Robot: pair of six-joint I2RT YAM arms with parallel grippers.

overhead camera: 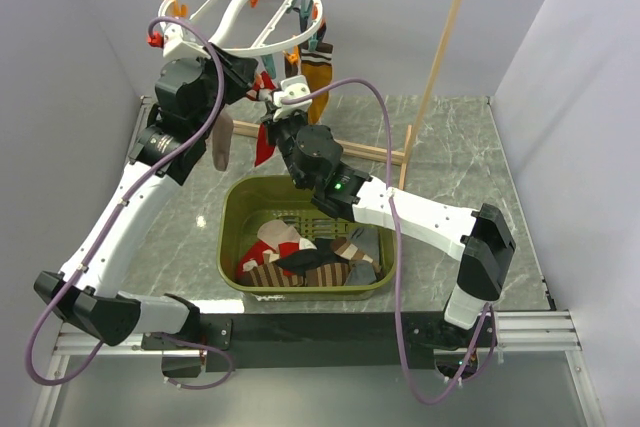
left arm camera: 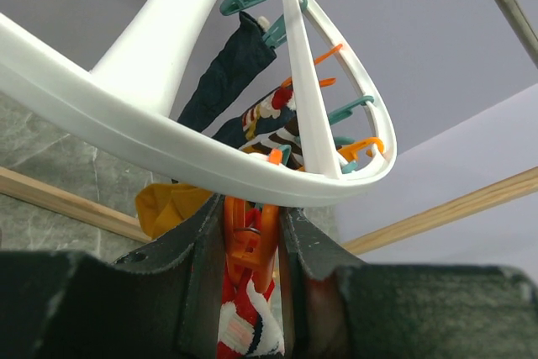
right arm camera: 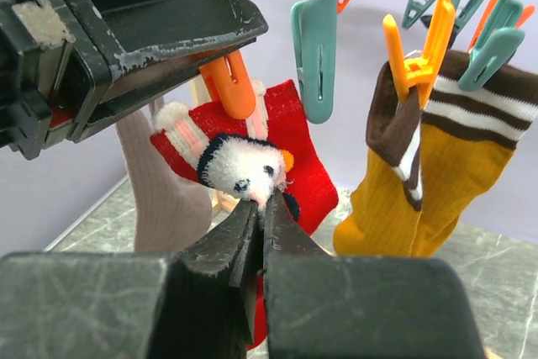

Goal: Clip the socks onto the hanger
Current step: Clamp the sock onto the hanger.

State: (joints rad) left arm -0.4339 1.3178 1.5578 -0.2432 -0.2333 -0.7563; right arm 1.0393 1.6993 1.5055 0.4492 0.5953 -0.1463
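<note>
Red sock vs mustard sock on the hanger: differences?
Red sock carries a white plush face; mustard sock has a brown-and-white striped cuff. Red sock is pinched by the right hand, its orange clip gripped by the left hand; mustard sock hangs untouched. Both are at orange clips under the white ring hanger.

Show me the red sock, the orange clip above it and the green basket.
red sock (right arm camera: 304, 166): right wrist view, red fabric.
orange clip (right arm camera: 230, 86): right wrist view, rounded lower end.
green basket (overhead camera: 255, 205): top view, far inner wall.

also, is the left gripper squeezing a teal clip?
No, the left gripper is squeezing an orange clip, with the red sock just below it.
</note>
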